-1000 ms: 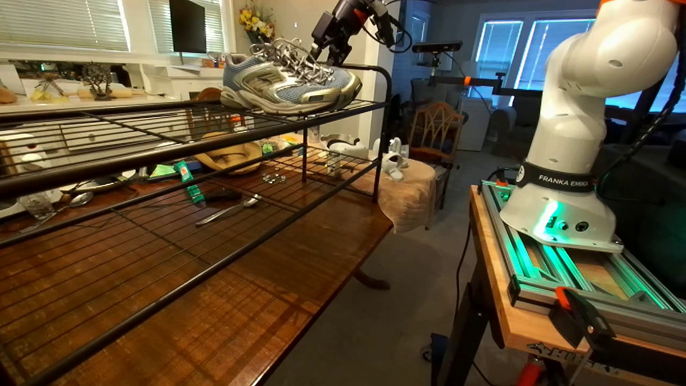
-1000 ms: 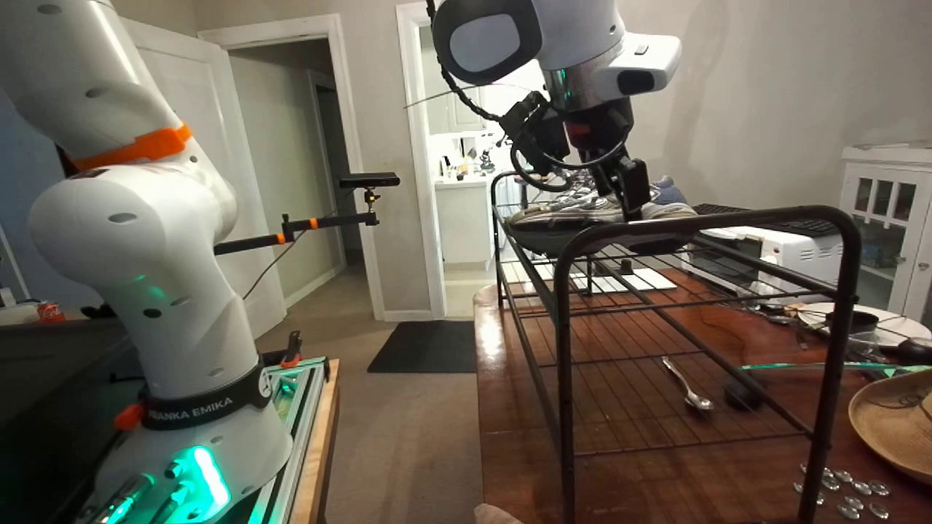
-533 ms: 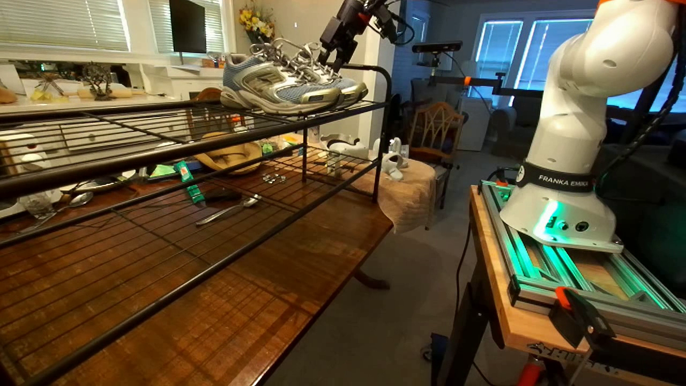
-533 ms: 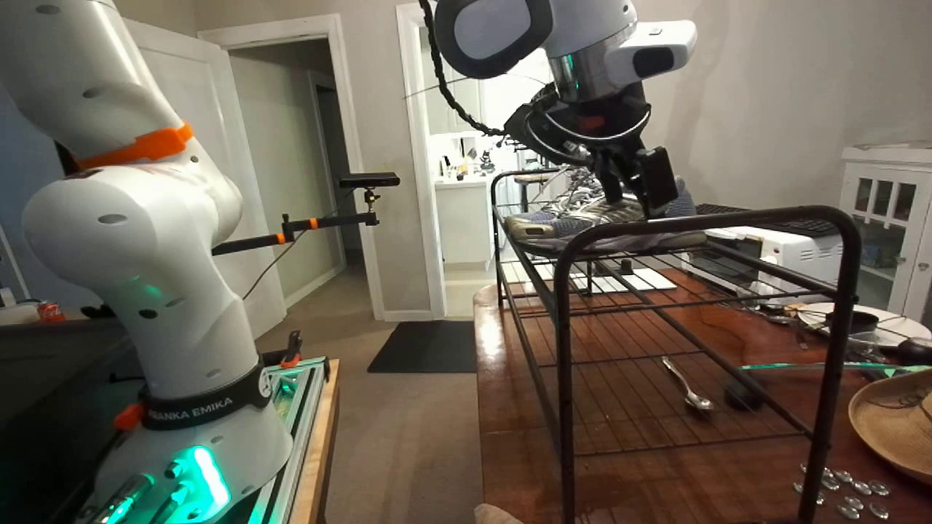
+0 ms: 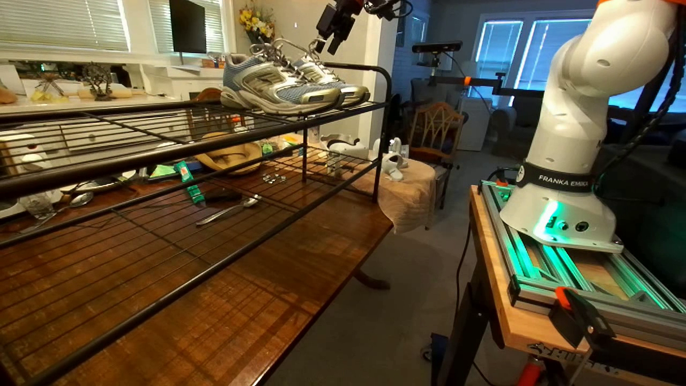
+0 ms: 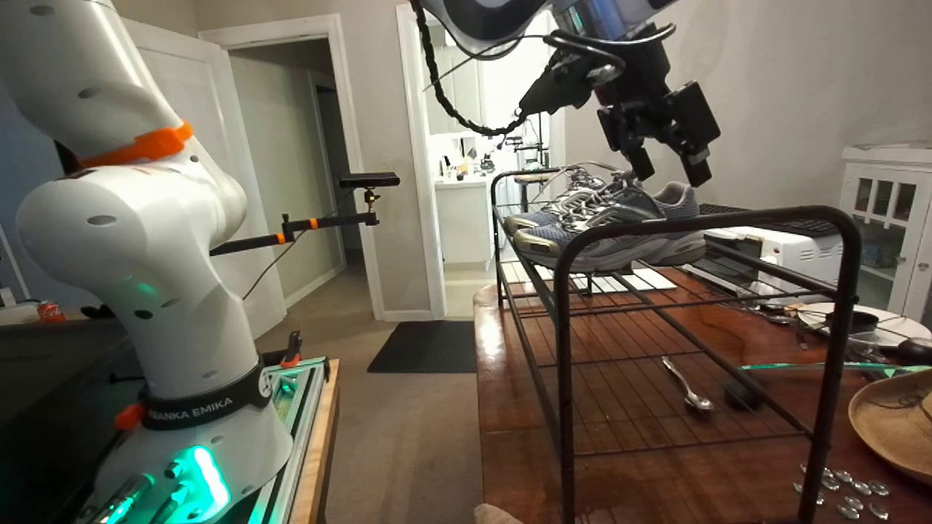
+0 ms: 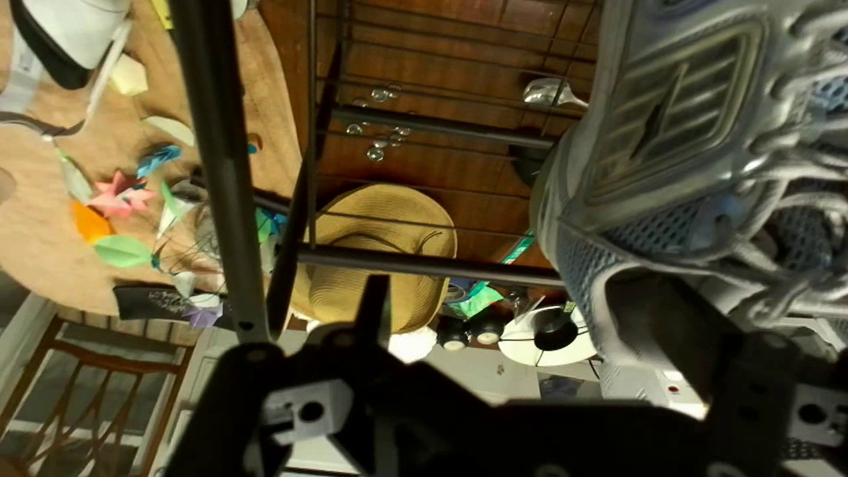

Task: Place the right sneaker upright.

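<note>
The right sneaker, grey and silver with blue mesh, stands on its sole on the rack's top shelf in both exterior views [image 5: 351, 88] [image 6: 633, 202]. Its side and collar fill the right of the wrist view [image 7: 662, 132]. The twin sneaker stands close beside it, also sole down [image 5: 262, 83] [image 6: 542, 216]. My gripper shows above the right sneaker's heel and collar in exterior view 2, and above the laces and front part in exterior view 1. Its fingers are apart with nothing between them. In the wrist view [image 7: 510, 291] one finger overlaps the dark collar opening; the exterior views show the fingertips just above the shoe.
The black wire rack [image 5: 214, 143] [image 6: 728, 218] has a raised end bar beside the right sneaker. Below are a spoon [image 6: 688, 386], a straw hat [image 7: 384, 252] and glass beads [image 6: 848, 487]. A white toaster oven [image 6: 794, 255] is behind the rack.
The gripper was down at the right sneaker; it has risen off it. The sneaker was tilted with its sole side showing and has settled flat on its sole, toe lower. The twin has not moved.
</note>
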`<state>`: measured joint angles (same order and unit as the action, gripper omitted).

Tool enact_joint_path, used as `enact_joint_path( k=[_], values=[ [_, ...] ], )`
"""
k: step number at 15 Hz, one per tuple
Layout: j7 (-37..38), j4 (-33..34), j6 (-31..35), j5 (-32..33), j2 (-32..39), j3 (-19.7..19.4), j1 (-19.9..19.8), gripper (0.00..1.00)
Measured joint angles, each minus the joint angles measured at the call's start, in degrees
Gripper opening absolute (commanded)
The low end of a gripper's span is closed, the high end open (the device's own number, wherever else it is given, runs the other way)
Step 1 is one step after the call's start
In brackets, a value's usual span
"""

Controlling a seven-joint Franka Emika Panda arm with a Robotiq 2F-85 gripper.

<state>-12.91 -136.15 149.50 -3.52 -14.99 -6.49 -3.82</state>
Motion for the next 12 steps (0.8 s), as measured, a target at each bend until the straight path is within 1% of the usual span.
enact_joint_path(
  k=[2, 4, 7, 12],
  values=[
    [3.1, 1.0, -0.2, 2.4, -0.6, 0.9, -0.4, 1.0],
    [5.7, 1.8, -1.5, 3.4, -1.1, 1.5, -0.5, 1.0],
    [9.5, 3.2, -6.2, 3.8, -1.7, 2.6, -0.6, 1.0],
    [12.5, 5.0, -14.9, 3.8, -3.0, 5.4, 0.1, 1.0]
  ],
)
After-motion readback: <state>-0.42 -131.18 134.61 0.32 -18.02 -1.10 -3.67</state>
